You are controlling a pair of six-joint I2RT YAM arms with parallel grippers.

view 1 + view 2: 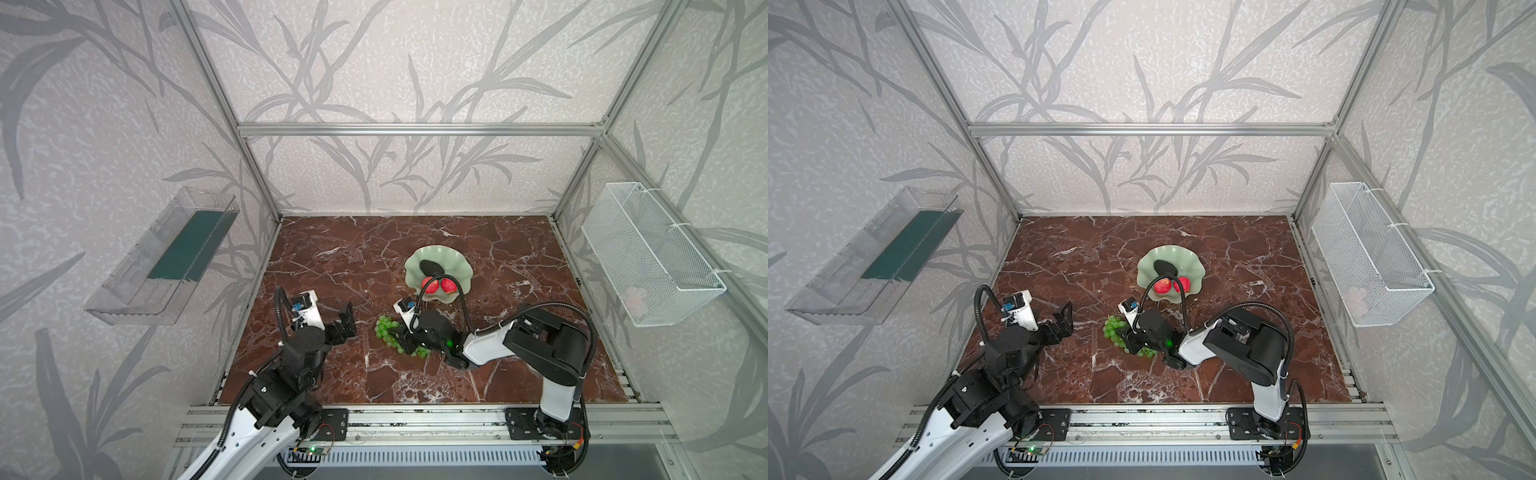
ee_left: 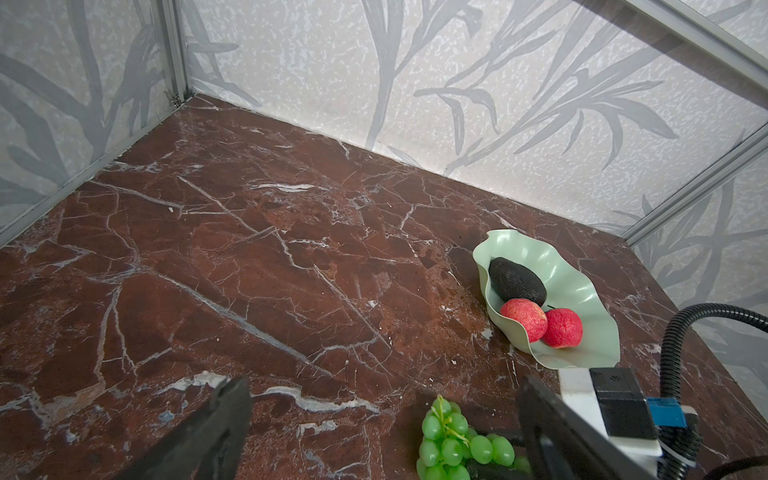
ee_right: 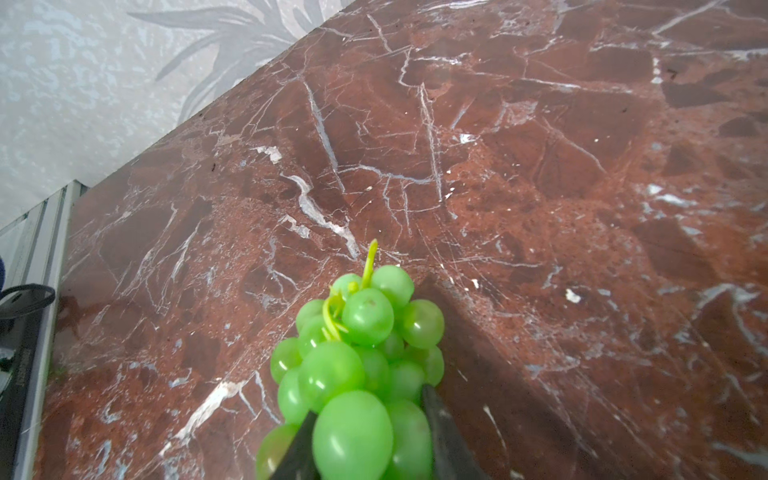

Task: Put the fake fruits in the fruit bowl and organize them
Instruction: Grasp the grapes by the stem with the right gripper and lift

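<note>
Right gripper (image 3: 368, 440) is clamped on the grapes (image 3: 353, 353), its two dark fingers pressed against the middle of the bunch while the stem end points away. In both top views it sits just below the centre of the frame (image 1: 401, 340), over the bunch (image 1: 384, 328), which lies on the table (image 1: 332, 257). Left gripper (image 1: 348, 322) stands left of the grapes with its jaws spread wide and nothing between them; the left wrist view shows the same wide gap (image 2: 382, 384).

A black part (image 3: 20, 374) beyond the table's edge, seen by the right wrist camera, carries pale lettering too blurred to read.

The fruit bowl (image 1: 455, 262) stands right of centre in both top views, above the grapes and apart from them. Inside it lie the dark avocado (image 1: 430, 267) and, touching each other at the bowl's near side, two red apples (image 1: 431, 286) (image 1: 449, 285).

The table has a glossy red-brown marble pattern with white veins. Pale wallpaper with grey leaf shapes covers the walls, framed by aluminium bars (image 1: 415, 129). A clear plastic tray (image 1: 137, 286) with a dark green strip hangs at the left of the frame, a white wire mesh basket (image 1: 652, 257) at the right.
</note>
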